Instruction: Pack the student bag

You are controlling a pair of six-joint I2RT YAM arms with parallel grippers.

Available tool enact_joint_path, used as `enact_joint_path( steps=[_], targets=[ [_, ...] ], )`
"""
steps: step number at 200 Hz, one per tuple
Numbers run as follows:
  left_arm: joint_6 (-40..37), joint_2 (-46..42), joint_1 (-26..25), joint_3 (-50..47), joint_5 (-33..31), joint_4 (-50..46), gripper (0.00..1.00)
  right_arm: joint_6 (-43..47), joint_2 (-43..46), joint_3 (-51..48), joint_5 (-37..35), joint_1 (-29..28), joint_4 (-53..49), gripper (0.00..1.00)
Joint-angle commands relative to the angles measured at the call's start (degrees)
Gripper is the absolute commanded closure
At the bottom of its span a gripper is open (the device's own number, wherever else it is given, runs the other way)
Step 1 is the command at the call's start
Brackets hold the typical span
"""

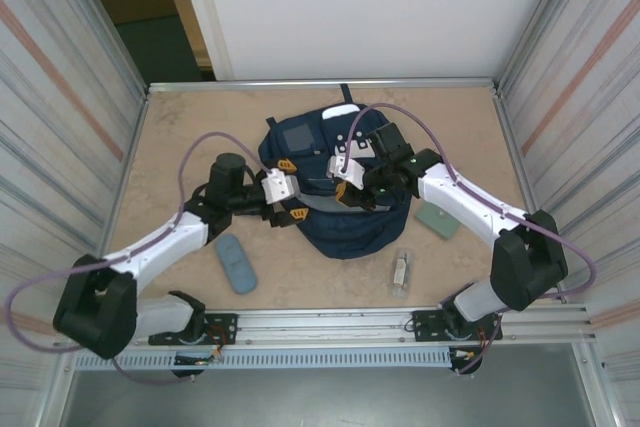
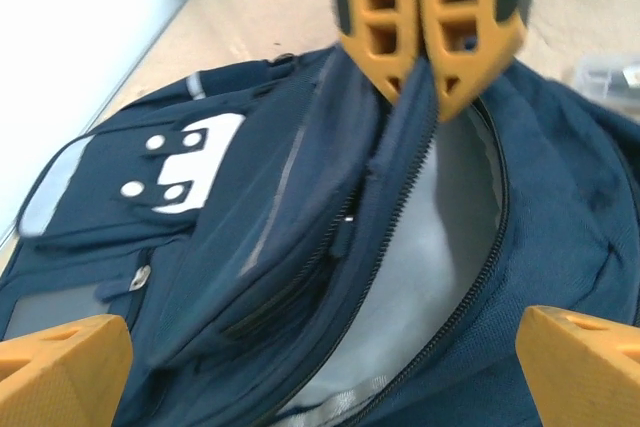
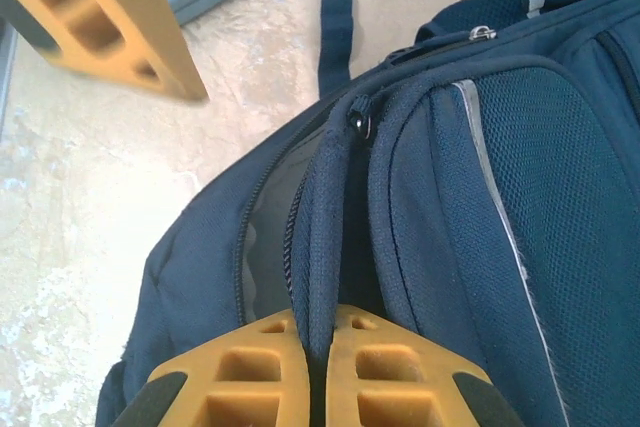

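bag: student bag (image 1: 350,237) mid-table between both arms, top toward the near edge | my right gripper (image 3: 318,342): clamped on the raised lip of its main opening | my left gripper (image 1: 292,190): spread wide, holding nothing, just left of the bag, mouth gaping straight ahead | left arm nearer blue case (image 1: 236,263)
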State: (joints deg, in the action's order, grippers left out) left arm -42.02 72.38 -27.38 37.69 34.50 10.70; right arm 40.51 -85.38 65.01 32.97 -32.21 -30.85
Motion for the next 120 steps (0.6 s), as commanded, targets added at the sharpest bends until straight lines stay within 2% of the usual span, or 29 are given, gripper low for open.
enact_joint_path(
  steps=[1, 20, 35, 50, 57, 69, 85, 95, 99, 111, 120],
  targets=[
    [-10.32, 3.55, -0.78, 2.47, 1.51, 5.81, 0.01, -0.66, -1.33, 4.34, 3.37, 0.02, -3.16, 0.95],
    [-11.21, 6.29, -2.56, 3.6, -4.21, 8.12, 0.01, 0.34, -1.73, 5.96, 1.81, -0.98, -5.88, 0.95],
    [-11.89, 7.97, -4.14, 3.5, -6.28, 12.02, 0.01, 0.16, -1.62, 5.56, 1.67, -1.12, -5.06, 0.95],
    [-12.49, 8.79, -6.72, 4.94, -7.94, 11.54, 0.01, -1.73, -1.63, 5.46, 1.11, -1.08, -3.04, 0.95],
    [-11.67, 9.35, -7.52, 5.45, -7.9, 12.01, 0.05, -2.95, -1.5, 5.68, 0.64, -1.1, -2.52, 0.95],
    [-10.3, 10.9, -8.28, 6.59, -8.04, 13.29, 0.21, -6.27, -0.53, 4.98, -0.68, -1.1, -0.09, 0.92],
    [-8.46, 12.16, -8.48, 9.39, -8.13, 9.84, 0.59, -10.97, 1.61, 1.89, -2.12, -0.73, 5.21, 0.88],
    [-7.75, 12.11, -8.32, 10.68, -8.05, 6.59, 0.78, -13.05, 2.77, 0.59, -2.01, -0.2, 6.72, 0.88],
    [-7.54, 11.99, -8.38, 10.74, -7.8, 6.22, 0.81, -13.66, 3.21, 0.2, -2.03, 0.06, 6.69, 0.89],
    [-6.88, 11.4, -8.31, 9.53, -7.37, 8.04, 0.82, -15.9, 4.58, -0.81, -2.62, 0.47, 6.89, 0.87],
    [-6.63, 10.9, -8.31, 8.23, -7.66, 9.61, 0.84, -17.55, 5.9, -2.07, -3.41, 0.57, 7.92, 0.77]
  ],
)
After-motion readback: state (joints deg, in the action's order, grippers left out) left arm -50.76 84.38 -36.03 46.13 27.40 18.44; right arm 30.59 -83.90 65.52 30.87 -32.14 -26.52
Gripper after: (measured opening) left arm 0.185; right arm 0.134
